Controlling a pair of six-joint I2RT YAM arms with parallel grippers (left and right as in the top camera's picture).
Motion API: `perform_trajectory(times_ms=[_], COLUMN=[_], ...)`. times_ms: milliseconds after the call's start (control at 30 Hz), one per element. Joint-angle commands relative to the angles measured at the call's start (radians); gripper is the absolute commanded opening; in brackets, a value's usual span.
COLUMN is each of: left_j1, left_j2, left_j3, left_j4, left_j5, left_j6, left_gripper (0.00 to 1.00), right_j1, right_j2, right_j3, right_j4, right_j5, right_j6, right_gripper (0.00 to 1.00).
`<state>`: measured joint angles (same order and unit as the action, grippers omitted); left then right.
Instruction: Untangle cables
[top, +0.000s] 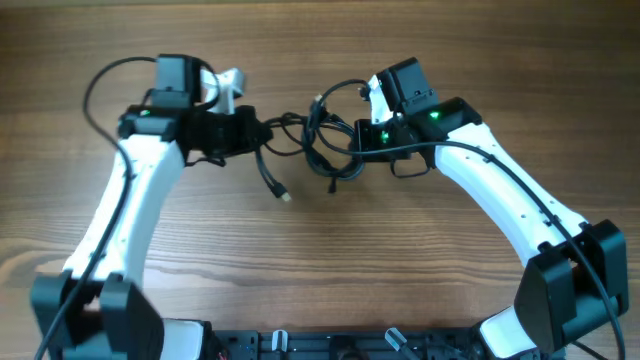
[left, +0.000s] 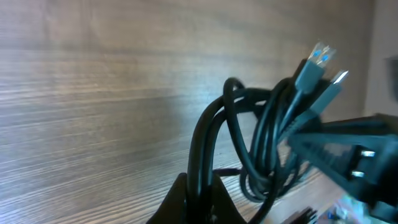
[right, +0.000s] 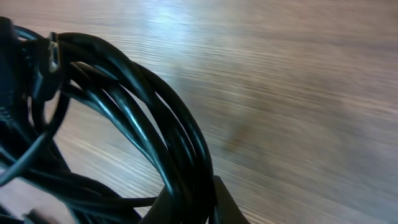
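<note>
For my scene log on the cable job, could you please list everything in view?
table: one, brown wood, under everything.
cables: count unclear, black, tangled mid-table between both grippers.
plugs: several, one with a pale tip on a loose cable end hanging in the air below the tangle.
base frame: one, black, near edge.
left arm: one, white, left side.
right arm: one, white, right side.
left gripper: one, black, shut on the cables.
right gripper: one, black, shut on the cables.
</note>
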<state>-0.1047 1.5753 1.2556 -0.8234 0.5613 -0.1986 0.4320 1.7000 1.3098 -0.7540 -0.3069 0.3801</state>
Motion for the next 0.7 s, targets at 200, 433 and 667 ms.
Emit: perform_trajectory(times_ms=[200,433,667], left_j1=[-0.109,-0.14,-0.137], left_j2=[0.103,0.103,0.084], left_j3=[-0.001,-0.001,0.008], left_j4=[0.012,0.046,0.056], left_j5=[-0.388,-0.492,-0.492], left_j6=[-0.083,-0.101,-0.101], left_gripper=[0.04,0.23,0.47], right_j1=[-0.032,-0.038,-0.038], right_j2=[-0.021,-0.021,-0.021], right_j3=[-0.006,-0.006,-0.006], right_j4=[-0.056,-0.045,-0.049], right_j5=[0.192,0.225,0.208], right_j6=[0.016,-0.014,-0.015], right_gripper=[0.04,0.04,0.04])
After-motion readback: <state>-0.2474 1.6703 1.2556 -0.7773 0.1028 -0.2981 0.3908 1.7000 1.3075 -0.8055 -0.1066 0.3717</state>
